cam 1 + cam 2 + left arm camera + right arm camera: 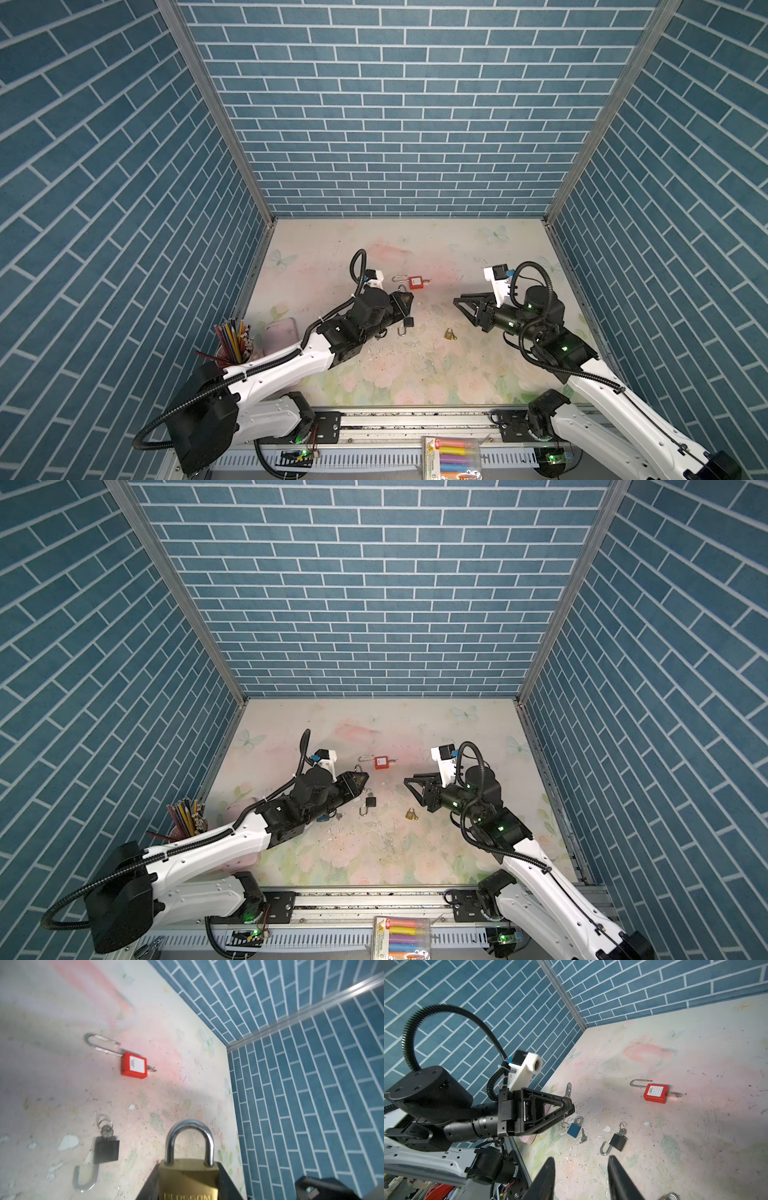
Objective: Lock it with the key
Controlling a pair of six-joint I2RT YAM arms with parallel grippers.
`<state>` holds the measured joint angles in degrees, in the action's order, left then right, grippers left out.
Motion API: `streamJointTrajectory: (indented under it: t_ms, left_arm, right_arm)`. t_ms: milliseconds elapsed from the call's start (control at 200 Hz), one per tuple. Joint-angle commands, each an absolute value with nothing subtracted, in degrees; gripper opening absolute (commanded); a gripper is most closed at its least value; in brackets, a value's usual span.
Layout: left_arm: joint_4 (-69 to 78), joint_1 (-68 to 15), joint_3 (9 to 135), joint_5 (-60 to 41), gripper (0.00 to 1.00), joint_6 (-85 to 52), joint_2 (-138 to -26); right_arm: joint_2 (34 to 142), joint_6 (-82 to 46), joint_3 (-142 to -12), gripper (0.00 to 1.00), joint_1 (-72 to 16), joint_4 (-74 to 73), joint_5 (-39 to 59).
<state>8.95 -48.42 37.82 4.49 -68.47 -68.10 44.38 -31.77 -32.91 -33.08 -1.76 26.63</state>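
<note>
Blue brick walls [395, 104] surround our table [457, 374], where our left end effector [406, 300] grasps the brass padlock [188, 1178], well apart from our released right end effector [580, 1164].

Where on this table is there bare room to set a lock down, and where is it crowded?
Bare: the far strip between the red padlock and the back wall; the near strip between the small brass padlock and the front rail. Crowded: around the black padlock, in the middle.
</note>
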Motion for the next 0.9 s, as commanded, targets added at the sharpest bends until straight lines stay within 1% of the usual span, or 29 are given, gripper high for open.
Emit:
streamJointTrajectory:
  t_ms: [0,250,470,665,895]
  left_arm:
    - [10.8,-47.9,37.4,7.7,0.0,-82.7,-66.7]
    - [10.0,-47.7,36.8,9.0,0.0,-89.0,-66.1]
    - [9.5,-47.6,36.3,8.9,0.0,-91.1,-66.5]
    - [9.6,-47.3,36.5,8.0,0.0,-91.7,-67.3]
    - [9.4,-47.0,36.0,7.6,0.0,-92.1,-67.0]
  right_arm:
    - [46.2,-33.9,-32.4,0.41,-36.5,-8.0,21.4]
    - [56.0,-36.3,-31.8,0.37,-41.0,-17.3,21.2]
    - [63.5,-36.1,-33.9,0.37,-43.0,-23.1,22.5]
    - [69.5,-36.4,-35.9,0.36,-44.1,-26.7,23.9]
    - [74.9,-36.0,-39.1,0.31,-45.9,-27.9,25.7]
